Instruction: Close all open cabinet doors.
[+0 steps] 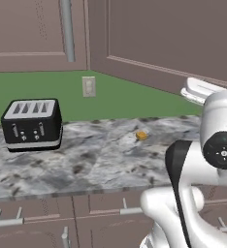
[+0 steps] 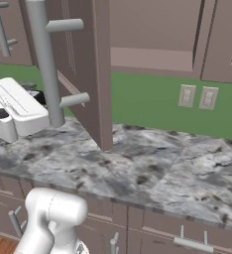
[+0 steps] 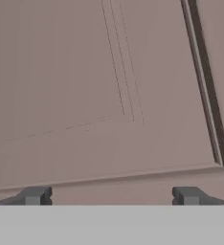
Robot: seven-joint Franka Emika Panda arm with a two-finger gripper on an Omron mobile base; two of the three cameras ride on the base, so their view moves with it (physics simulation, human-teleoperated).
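Your open door (image 2: 86, 74) hangs swung out over the marble counter (image 2: 157, 168), long axis vertical, bar handle (image 2: 44, 64) on its outer face at about 10 o'clock in the right base view. Gripper (image 3: 110, 195) sits right up at the door: in the hand view the recessed panel face (image 3: 85, 86) is dead ahead at 12, fingertips (image 3: 35, 195) spread wide, gripping nothing. Contact vs small gap: can't tell. Judgement: next move is a flat push along 12 to swing it shut; keep off the free edge at 2–3 o'clock so you don't slip past. Toaster (image 1: 32, 125) well clear, 9 o'clock in left base view.
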